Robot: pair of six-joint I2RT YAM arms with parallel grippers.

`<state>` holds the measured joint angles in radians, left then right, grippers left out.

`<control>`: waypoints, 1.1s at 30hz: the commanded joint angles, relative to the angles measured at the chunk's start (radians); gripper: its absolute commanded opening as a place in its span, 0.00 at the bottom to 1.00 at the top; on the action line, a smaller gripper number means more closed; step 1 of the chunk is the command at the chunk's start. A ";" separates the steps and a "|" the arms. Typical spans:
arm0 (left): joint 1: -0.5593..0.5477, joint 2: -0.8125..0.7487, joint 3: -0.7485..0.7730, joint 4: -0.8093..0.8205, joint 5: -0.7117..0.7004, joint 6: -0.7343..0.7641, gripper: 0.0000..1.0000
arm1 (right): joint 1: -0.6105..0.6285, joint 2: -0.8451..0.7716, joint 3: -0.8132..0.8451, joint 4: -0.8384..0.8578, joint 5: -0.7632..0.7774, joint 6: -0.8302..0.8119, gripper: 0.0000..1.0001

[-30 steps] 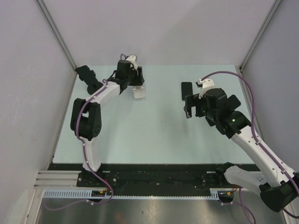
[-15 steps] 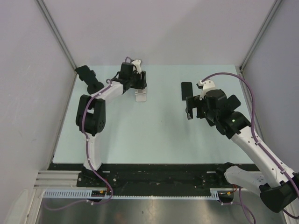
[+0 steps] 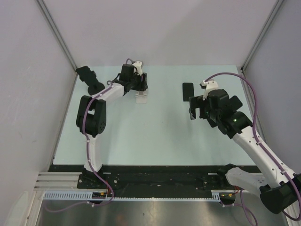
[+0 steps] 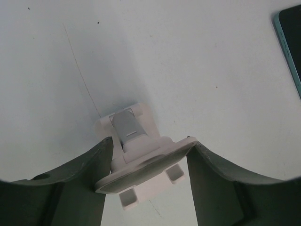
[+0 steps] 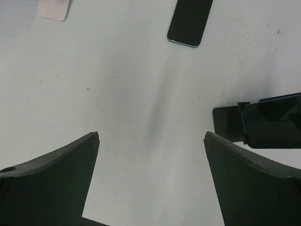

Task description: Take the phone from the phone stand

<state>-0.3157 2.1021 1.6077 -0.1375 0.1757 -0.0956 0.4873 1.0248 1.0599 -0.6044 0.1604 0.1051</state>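
Note:
The white phone stand [image 3: 141, 97] stands on the pale table at the back left. My left gripper [image 3: 140, 88] is opening around the tilted plate of the stand [image 4: 141, 167], with one finger at each side edge. The plate carries nothing. The dark phone [image 3: 187, 92] lies flat on the table to the right of the stand. It also shows at the edge of the left wrist view [image 4: 292, 44] and in the right wrist view [image 5: 190, 21]. My right gripper [image 3: 193, 109] is open and empty, above the table just in front of the phone.
A black flat piece with a dark glossy panel [image 5: 270, 121] lies at the right edge of the right wrist view. The white stand shows at its top left [image 5: 54, 9]. Grey walls enclose the table [image 3: 155, 136] on three sides.
My left gripper has come down around the stand's plate. The stand has shifted slightly nearer. My right gripper has drifted a little to the right.

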 commanded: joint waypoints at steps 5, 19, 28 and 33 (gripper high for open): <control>0.001 -0.060 -0.023 0.018 0.019 0.045 0.85 | -0.030 -0.054 -0.003 -0.038 0.042 0.033 1.00; -0.026 -0.491 -0.237 0.012 -0.151 -0.075 1.00 | -0.240 -0.121 0.009 -0.142 0.270 0.206 1.00; -0.327 -0.888 -0.612 0.001 -0.286 -0.092 1.00 | -0.391 -0.048 0.020 -0.129 0.427 0.360 1.00; -0.356 -1.102 -0.748 -0.040 -0.258 -0.070 1.00 | -0.412 0.029 0.020 -0.092 0.493 0.449 0.99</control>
<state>-0.6811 1.1286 0.9348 -0.1429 -0.0494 -0.1829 0.0868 1.0050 1.0538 -0.7437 0.5610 0.4477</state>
